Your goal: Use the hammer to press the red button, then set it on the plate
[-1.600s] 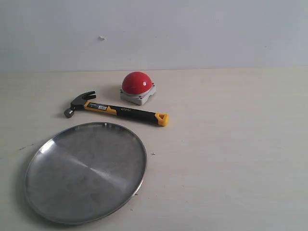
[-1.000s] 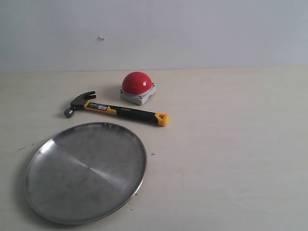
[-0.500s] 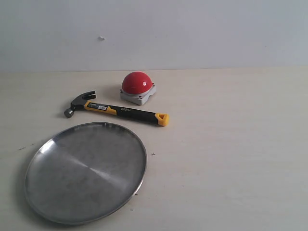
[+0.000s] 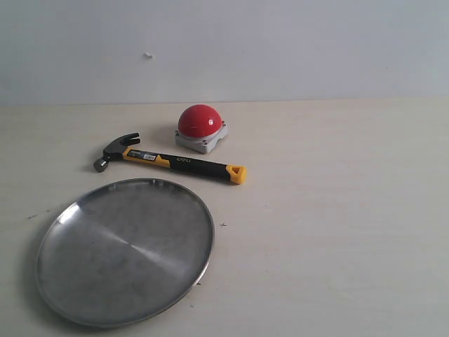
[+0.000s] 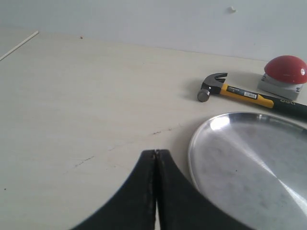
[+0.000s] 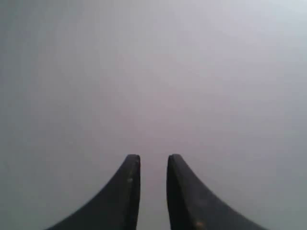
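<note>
The hammer (image 4: 168, 161) lies flat on the table, dark head to the left, yellow looped end to the right; the left wrist view also shows the hammer (image 5: 242, 94). Just behind its handle sits the red button (image 4: 200, 123) on its grey base, seen too as the red button (image 5: 285, 73). The silver plate (image 4: 70, 210) rests in front, its rim (image 5: 194, 143) beside my left gripper (image 5: 156, 152), which is shut and empty. My right gripper (image 6: 153, 159) is slightly open, empty, facing a blank grey surface. Neither gripper shows in the exterior view.
A pale wooden table (image 4: 337, 210) stretches right of the objects, ending at a white wall (image 4: 280, 42). A thin white strip (image 5: 19, 45) lies at the table's far corner in the left wrist view.
</note>
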Tool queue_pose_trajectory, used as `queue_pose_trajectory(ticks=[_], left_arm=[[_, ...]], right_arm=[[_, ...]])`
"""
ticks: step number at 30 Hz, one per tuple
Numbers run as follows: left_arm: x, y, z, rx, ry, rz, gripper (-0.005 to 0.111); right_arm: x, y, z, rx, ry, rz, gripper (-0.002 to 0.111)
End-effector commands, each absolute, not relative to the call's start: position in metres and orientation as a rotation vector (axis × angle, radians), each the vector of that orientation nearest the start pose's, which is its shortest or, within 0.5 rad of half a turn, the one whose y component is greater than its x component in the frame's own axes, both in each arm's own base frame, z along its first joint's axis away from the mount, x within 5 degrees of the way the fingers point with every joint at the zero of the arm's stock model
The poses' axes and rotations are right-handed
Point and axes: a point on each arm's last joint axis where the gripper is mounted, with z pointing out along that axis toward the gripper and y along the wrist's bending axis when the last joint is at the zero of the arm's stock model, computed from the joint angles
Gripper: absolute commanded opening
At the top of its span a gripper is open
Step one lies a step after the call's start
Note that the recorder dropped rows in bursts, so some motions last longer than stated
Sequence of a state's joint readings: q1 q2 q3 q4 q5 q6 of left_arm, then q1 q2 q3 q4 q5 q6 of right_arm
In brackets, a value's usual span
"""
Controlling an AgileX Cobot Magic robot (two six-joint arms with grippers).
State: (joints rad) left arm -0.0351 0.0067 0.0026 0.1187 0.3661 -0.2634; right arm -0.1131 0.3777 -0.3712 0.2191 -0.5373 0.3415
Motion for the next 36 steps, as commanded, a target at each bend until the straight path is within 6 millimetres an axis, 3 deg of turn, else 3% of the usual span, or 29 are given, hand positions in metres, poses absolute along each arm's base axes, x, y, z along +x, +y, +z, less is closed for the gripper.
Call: queue_pose_trajectory(ticks=[1,5,10,15,20,26,30,36], left_arm=[[0.053,0.002,0.181,-0.132,1.842,-0.092,0.000],[0.053,0.002,0.181,-0.132,1.842,-0.092,0.000],[0.053,0.002,0.181,-0.132,1.842,-0.092,0.000],[0.053,0.002,0.181,-0.132,1.842,-0.092,0.000],[0.053,0.002,0.181,-0.132,1.842,-0.092,0.000],[0.053,0.002,0.181,-0.132,1.842,-0.092,0.000],[0.053,0.002,0.181,-0.132,1.842,-0.092,0.000],[0.053,0.002,0.181,-0.132,1.842,-0.092,0.000]], right_arm=[[0.118,-0.015,0.385,0.308,1.051,0.283,0.022],[0.172,-0.016,0.396,0.314,1.273,0.291,0.022],[0.245,-0.020,0.392,0.288,1.641,0.128,0.022],[0.307,0.005,0.384,0.063,2.030,-0.114,0.022],[0.353,0.055,0.357,-0.259,2.415,-0.255,0.022],[0.389,0.137,0.316,-0.691,2.683,-0.111,0.022],[0.403,0.197,0.288,-0.967,2.633,0.142,0.022],[0.394,0.271,0.252,-1.342,2.495,0.315,0.022]])
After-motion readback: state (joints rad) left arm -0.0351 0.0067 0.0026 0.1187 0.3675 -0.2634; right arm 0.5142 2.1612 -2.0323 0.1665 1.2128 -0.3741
